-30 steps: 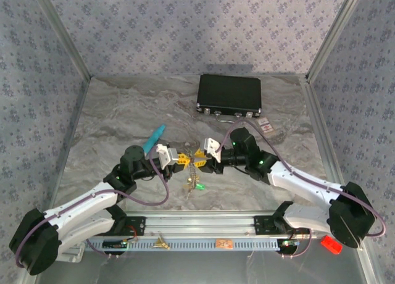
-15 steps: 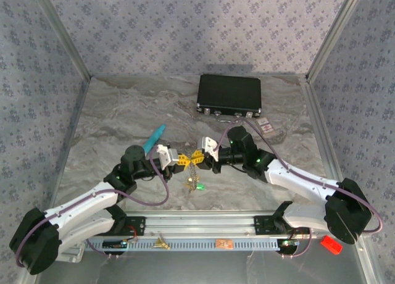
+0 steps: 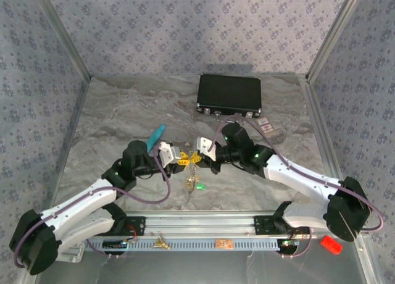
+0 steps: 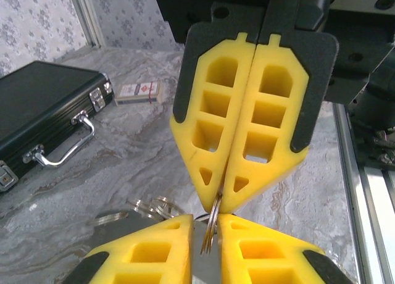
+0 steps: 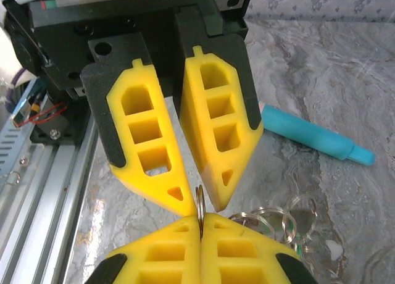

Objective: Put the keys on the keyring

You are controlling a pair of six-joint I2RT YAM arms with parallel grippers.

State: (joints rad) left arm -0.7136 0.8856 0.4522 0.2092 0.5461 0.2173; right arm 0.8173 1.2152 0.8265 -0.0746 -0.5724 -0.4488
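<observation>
The keyring [image 4: 210,229] is a thin silver double-wire ring, seen edge-on. My right gripper [image 5: 200,217] is shut on it, the wire [image 5: 199,197] sticking up from between its pads. My left gripper [image 4: 205,217] faces it tip to tip, jaws a little apart, with the ring standing in the gap and neither pad pressing it. In the top view the two grippers [image 3: 182,159] [image 3: 199,155] meet above mid-table. A chain [image 3: 193,171] hangs from them down to brass keys [image 3: 189,184] and a green tag [image 3: 200,186] on the table.
A teal tube [image 3: 156,136] lies just behind the left gripper. A black case [image 3: 229,94] sits at the back, a small card box [image 3: 265,125] beside it. Small spare rings [image 5: 271,219] lie under the grippers. A brass piece [image 3: 162,241] rests on the front rail.
My right gripper has closed onto the keyring. My left gripper's jaws, shut before, have parted slightly. Both grippers stayed about where they were.
</observation>
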